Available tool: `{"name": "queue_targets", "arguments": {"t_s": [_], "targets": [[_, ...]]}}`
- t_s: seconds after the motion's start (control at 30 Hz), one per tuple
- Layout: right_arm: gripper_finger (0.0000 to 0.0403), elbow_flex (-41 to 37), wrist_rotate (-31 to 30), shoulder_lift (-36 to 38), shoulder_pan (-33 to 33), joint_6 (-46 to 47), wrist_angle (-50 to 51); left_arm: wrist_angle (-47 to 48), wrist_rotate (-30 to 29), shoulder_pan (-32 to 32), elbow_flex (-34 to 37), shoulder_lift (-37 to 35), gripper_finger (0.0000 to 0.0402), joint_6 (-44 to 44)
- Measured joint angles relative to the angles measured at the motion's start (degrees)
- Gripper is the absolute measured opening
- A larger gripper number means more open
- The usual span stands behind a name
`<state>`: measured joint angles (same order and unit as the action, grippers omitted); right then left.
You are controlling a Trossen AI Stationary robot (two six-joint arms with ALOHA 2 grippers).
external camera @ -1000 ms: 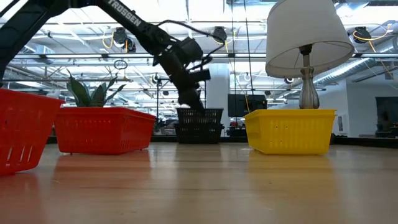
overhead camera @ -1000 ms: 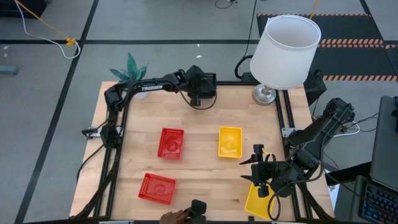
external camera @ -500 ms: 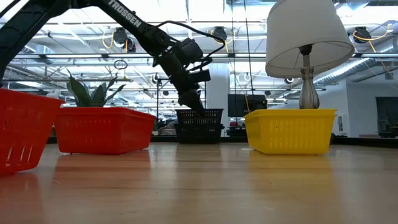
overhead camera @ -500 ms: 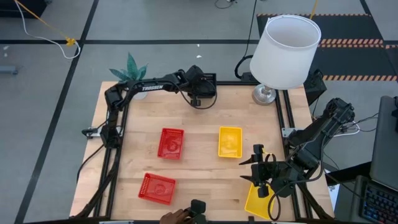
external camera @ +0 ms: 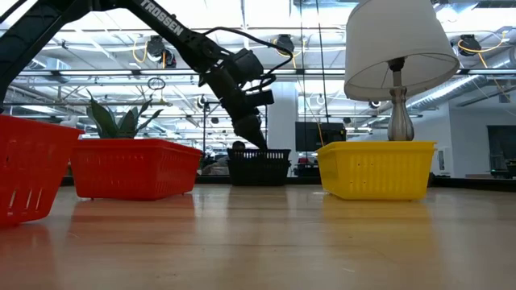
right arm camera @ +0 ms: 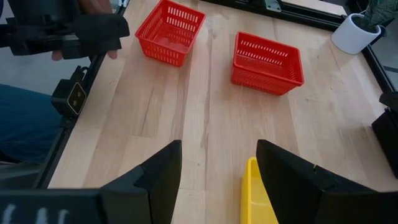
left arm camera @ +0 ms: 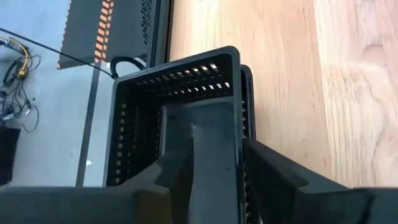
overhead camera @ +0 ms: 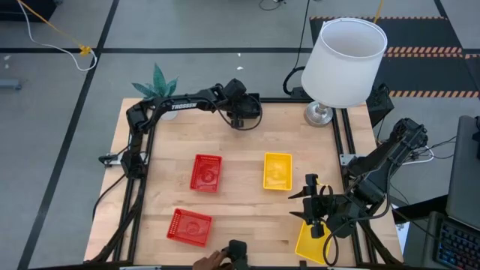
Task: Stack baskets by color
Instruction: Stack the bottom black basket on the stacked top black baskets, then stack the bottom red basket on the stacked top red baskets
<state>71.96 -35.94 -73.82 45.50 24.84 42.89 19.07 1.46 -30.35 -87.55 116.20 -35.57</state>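
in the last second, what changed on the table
The left gripper at the far edge let go of the black basket stack: its fingers opened, and the black baskets now sit lower. The two red baskets, the yellow baskets, the lamp and the right gripper, open over the near-right yellow one, stayed put.

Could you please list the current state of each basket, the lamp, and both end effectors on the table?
black baskets: nested, far edge, upright
red basket: alone, mid-table
red basket: alone, near edge
yellow basket: upright, mid-table
second yellow basket: under right end effector
lamp: upright
left end effector: over black baskets
right end effector: open, empty
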Motion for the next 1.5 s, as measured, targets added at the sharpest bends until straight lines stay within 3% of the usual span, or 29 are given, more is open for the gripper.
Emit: {"name": "queue_targets", "arguments": {"t_s": [0.27,0.5,0.63,0.77,0.97,1.2,1.5], "targets": [[0.0203,0.00,0.00,0.00,0.00,-0.02,0.22,1.29,-3.92,0.37,0.00,-0.71,0.0163,4.63],[0.0203,-2.82,-0.26,-0.02,-0.07,-0.03,-1.81,6.43,-6.01,2.75,-0.09,-7.31,0.0142,10.09],[0.0203,-4.42,-0.22,-0.02,-0.84,0.93,-3.38,12.31,-5.11,5.52,-0.09,-12.92,0.0126,14.30],[0.0203,-4.85,0.07,0.00,-0.92,7.06,-4.15,20.85,0.34,9.49,0.19,-18.57,0.0107,17.98],[0.0203,-4.90,3.01,0.00,-0.90,8.39,-4.71,20.73,0.43,20.24,10.56,-30.08,0.0074,20.31],[0.0203,-4.90,2.95,0.00,-2.75,5.11,-5.66,13.91,-5.54,36.96,26.37,-43.58,0.0048,31.78],[0.0203,-4.90,3.13,0.00,-8.14,-5.51,-10.50,10.33,-17.62,63.44,36.52,-47.08,0.0047,49.95]]}}
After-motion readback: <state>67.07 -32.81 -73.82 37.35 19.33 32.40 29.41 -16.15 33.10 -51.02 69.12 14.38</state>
